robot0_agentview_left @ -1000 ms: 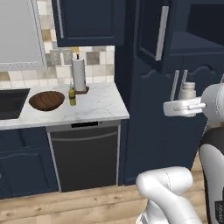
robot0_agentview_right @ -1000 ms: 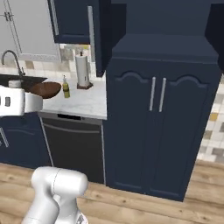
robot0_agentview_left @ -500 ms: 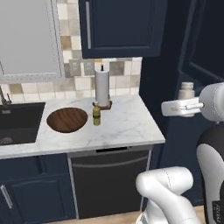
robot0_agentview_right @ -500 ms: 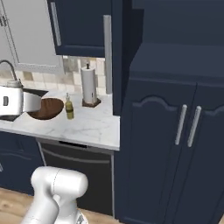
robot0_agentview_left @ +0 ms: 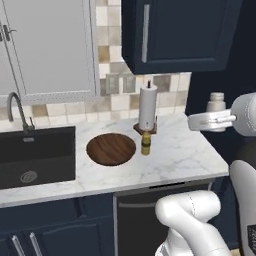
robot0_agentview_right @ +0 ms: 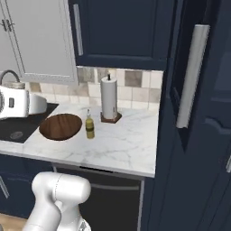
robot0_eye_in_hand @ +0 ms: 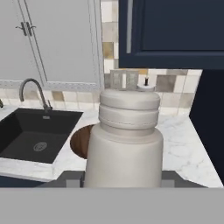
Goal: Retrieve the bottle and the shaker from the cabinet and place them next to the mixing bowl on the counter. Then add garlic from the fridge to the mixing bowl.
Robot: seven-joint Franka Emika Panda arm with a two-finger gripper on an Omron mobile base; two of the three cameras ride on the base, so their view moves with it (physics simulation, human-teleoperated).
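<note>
**Desk:** Navy cabinets (robot0_agentview_left: 185, 35) and a tiled backsplash (robot0_agentview_left: 112, 102) frame the white marble counter (robot0_agentview_left: 175, 155). What stands on it?

**Photographer:** From large to small: a black sink (robot0_agentview_left: 35, 155), cut off at the left edge in the left base view; the wooden mixing bowl (robot0_agentview_left: 111, 149) beside it; a white paper-towel roll (robot0_agentview_left: 147, 106) on a dark stand; and the olive bottle (robot0_agentview_left: 145, 143), upright just in front of that roll, near the bowl's right rim.

**Desk:** And the shaker?

**Photographer:** The shaker (robot0_eye_in_hand: 124, 144) sits upright in the gripper (robot0_agentview_left: 212, 121), held in the air off the counter's right end. It blocks most of the bowl in the hand view.

**Desk:** Fingers clamped on it?

**Photographer:** Yes, and both tips show beside the shaker body in the hand view. In the right base view, 1 white section of the hand pokes in at the left edge.
</note>
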